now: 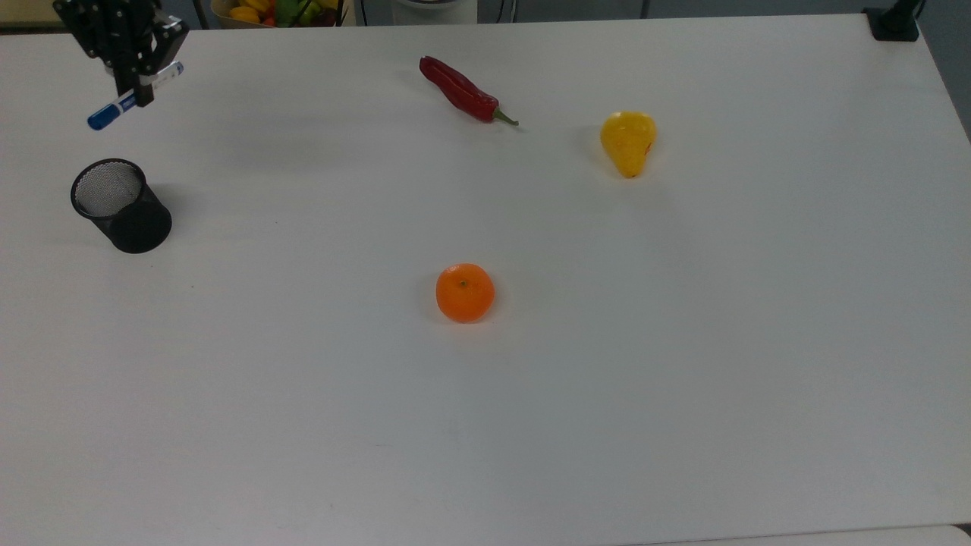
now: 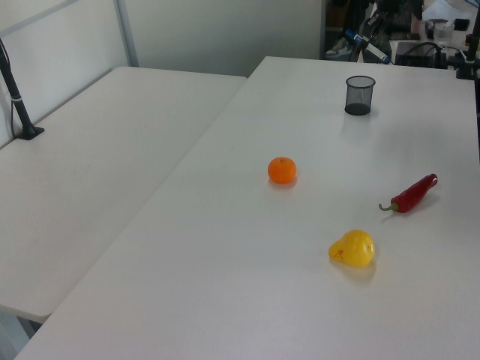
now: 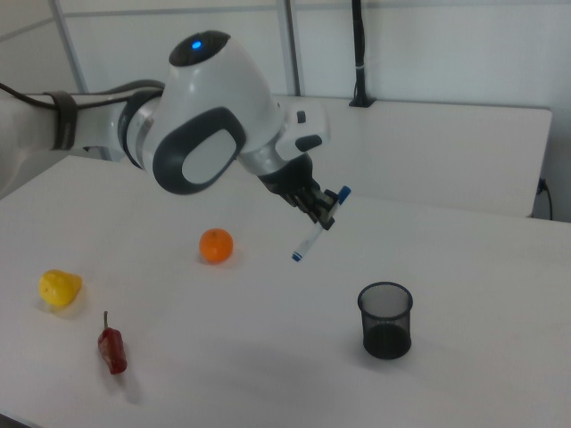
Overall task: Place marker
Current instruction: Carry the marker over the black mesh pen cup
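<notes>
marker (image 1: pixel 133 96) sits clamped between the jaws of the gripper (image 1: pixel 142 89), held in the air and tilted, its blue cap sticking out past the jaws in the top view. below the jaws in the top view stands the black mesh cup (image 1: pixel 120 205), upright on the table (image 1: pixel 531 425) and apart from the marker. pepper (image 1: pixel 461 91), pear (image 1: pixel 628 142) and orange (image 1: pixel 465 293) lie well away from the jaws.

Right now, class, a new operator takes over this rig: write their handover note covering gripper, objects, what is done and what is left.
Gripper: shut on the marker, held tilted in the air, blue cap highest.
Mesh cup: upright on the table, nothing seen inside; in the top view the marker hangs just above it.
Orange, pear and chili lie apart, out of the way.
Done: marker picked up.
Left: place it, probably in the cup.
</notes>
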Action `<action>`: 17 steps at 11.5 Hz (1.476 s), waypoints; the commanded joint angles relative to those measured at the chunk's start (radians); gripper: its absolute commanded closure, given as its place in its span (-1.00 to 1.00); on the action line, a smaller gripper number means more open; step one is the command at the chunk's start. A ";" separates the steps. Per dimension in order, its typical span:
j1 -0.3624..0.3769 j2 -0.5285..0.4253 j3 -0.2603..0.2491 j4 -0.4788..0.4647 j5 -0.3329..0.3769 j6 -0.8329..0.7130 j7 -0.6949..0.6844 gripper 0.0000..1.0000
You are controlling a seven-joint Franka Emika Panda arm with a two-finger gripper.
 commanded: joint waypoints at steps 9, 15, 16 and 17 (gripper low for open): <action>-0.095 0.220 0.003 -0.097 -0.019 0.675 -0.004 1.00; -0.092 0.300 0.005 -0.109 -0.019 0.762 -0.005 1.00; -0.093 0.305 0.005 -0.134 -0.019 0.813 -0.013 1.00; -0.093 0.307 0.005 -0.164 -0.019 0.853 -0.018 1.00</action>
